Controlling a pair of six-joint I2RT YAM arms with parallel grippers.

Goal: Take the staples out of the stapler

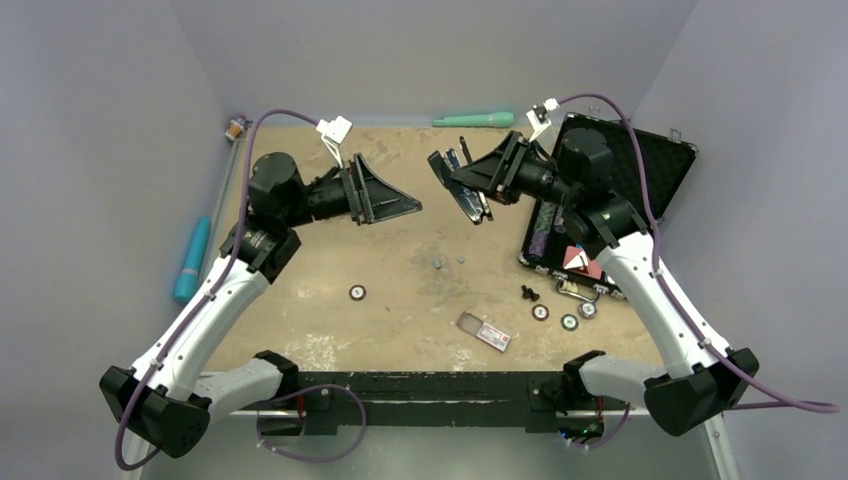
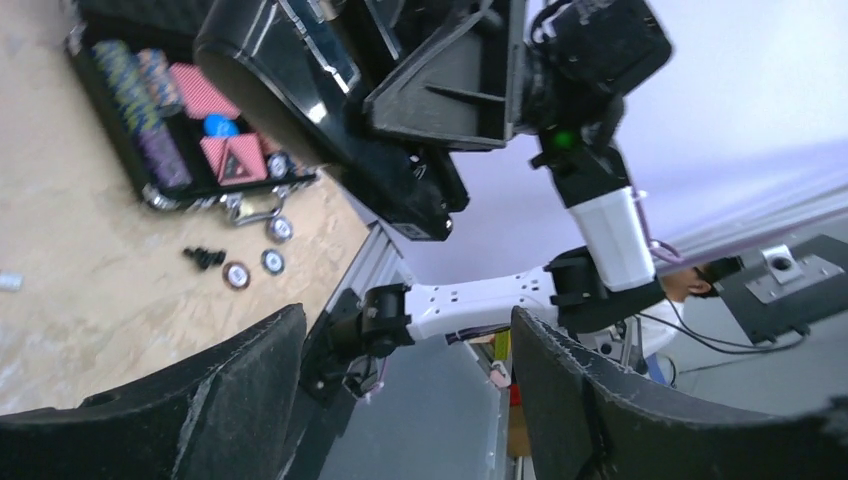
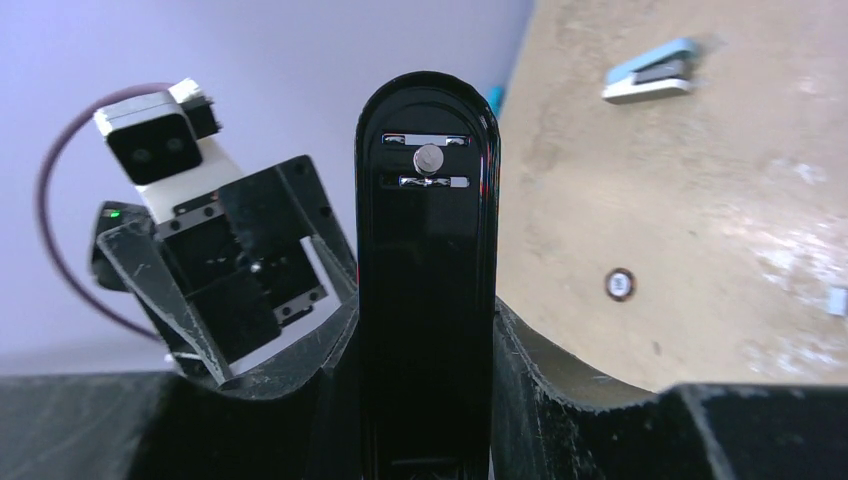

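**Top external:** The right end effector (image 1: 482, 180) is clamped on the stapler (image 1: 460, 185), which is held off the desk (image 1: 400, 270) toward 12 o'clock of centre. The left end effector (image 1: 405, 205) sits at 9 o'clock of the stapler, with a gap between them. An open case (image 1: 660, 160) occupies the desk's 3 o'clock edge.

**Left wrist:** The left end effector (image 2: 410, 400) is spread wide with nothing between its fingers. The stapler (image 2: 255, 75) is at 11 o'clock, apart from it.

**Right wrist:** The stapler (image 3: 428, 280) stands upright, with both fingers pressed against its sides.
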